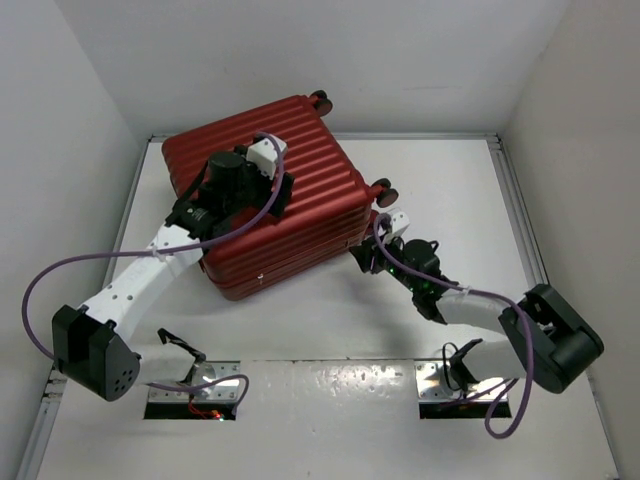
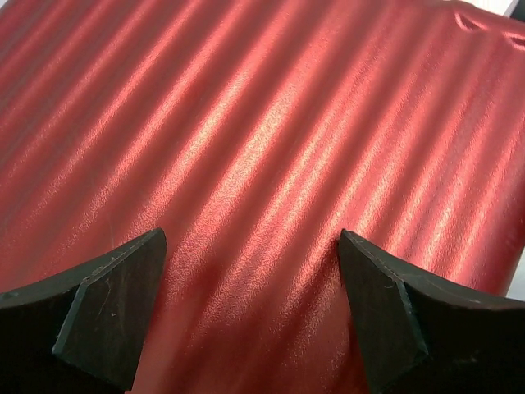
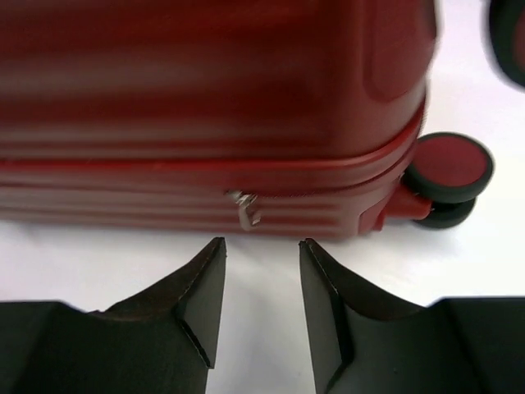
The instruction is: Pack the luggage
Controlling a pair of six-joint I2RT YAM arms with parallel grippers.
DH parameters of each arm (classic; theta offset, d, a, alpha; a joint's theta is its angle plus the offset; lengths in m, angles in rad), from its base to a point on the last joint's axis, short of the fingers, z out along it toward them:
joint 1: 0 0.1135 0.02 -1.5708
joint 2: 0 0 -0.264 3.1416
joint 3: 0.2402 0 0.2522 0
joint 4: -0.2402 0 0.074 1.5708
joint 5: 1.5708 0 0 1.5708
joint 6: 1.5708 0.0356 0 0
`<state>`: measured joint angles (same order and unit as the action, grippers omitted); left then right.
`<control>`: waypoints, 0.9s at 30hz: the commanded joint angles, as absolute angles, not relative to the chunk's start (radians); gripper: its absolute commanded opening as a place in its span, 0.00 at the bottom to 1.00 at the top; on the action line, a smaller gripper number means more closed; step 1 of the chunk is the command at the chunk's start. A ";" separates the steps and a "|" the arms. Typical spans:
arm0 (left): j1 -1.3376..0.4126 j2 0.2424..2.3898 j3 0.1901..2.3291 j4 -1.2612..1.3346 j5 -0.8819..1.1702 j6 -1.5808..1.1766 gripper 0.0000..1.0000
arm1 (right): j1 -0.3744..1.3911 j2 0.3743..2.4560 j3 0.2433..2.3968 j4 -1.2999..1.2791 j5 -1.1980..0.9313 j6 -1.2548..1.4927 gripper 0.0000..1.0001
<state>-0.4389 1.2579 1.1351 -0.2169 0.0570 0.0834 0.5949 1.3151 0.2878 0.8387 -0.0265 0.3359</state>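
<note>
While the luggage (image 1: 265,195) is laid closed near the far left corner of the counter (image 1: 450,200), the left gripper (image 2: 251,238) is held spread above it, the right gripper (image 3: 262,246) narrowly parted at its side.

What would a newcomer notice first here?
The big red suitcase, lying closed on the table, left of centre. The left gripper hangs open close above its ribbed top, while the right gripper, open, faces the zipper pull on its side near a wheel.
</note>
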 commanded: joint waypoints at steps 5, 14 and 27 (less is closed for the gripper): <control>-0.400 1.253 1.178 -0.230 0.029 -0.061 0.94 | 0.578 1.377 0.354 0.953 -0.040 0.422 0.39; -0.244 1.149 1.146 -0.281 -0.012 -0.218 0.99 | 0.643 1.440 0.370 0.956 -0.026 0.408 0.35; 0.080 1.020 0.988 -0.600 0.095 -0.365 0.99 | 0.592 1.539 0.460 0.933 0.068 0.407 0.26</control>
